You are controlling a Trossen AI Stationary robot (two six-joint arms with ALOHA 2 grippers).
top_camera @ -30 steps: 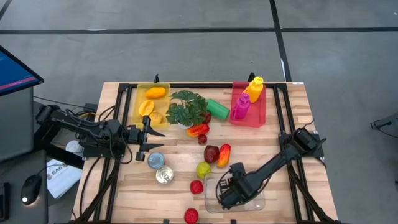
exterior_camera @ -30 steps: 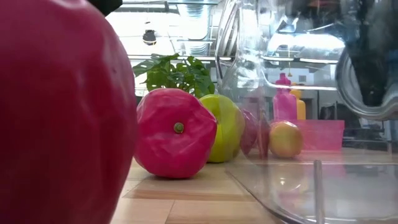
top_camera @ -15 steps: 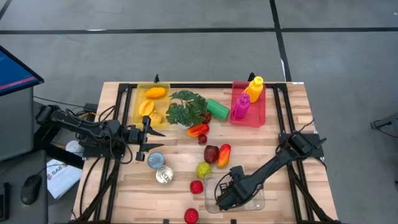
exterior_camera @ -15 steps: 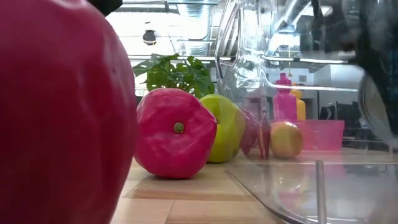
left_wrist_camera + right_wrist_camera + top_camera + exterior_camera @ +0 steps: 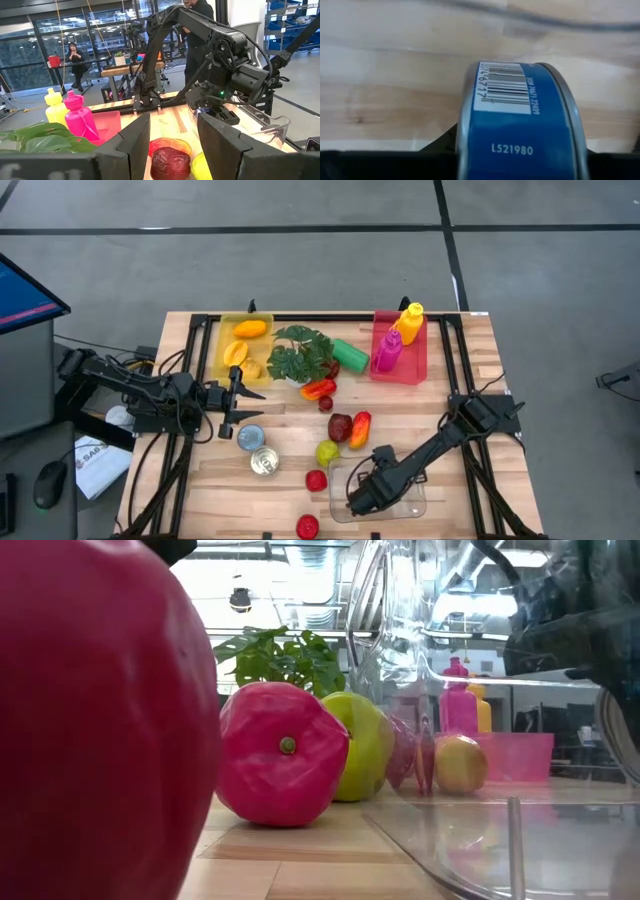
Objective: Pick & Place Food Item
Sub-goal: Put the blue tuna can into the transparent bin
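Nearly placed: the right claw (image 5: pixel 362 498) is clamped on a blue can (image 5: pixel 520 130) over the clear tray (image 5: pixel 412 506).
Release is what I judge remains (the can is hidden under the arm from above); the left claw (image 5: pixel 240 397), fingers apart, waits by the yellow bin (image 5: pixel 222 330), other food lying on the counter (image 5: pixel 290 495).

Bench (image 5: pixel 470 380) centre is crowded: plant (image 5: pixel 300 352), red pepper (image 5: pixel 318 388), dark red fruit (image 5: pixel 340 426), green apple (image 5: pixel 327 451), red apple (image 5: pixel 316 480) form a cluster from the back to the clear container (image 5: pixel 345 505). Two cans (image 5: pixel 258 450) block front-left. Yellow bin (image 5: pixel 240 345) and pink bin (image 5: pixel 405 350) line the back edge. Open wood along the right side and front-left corner.
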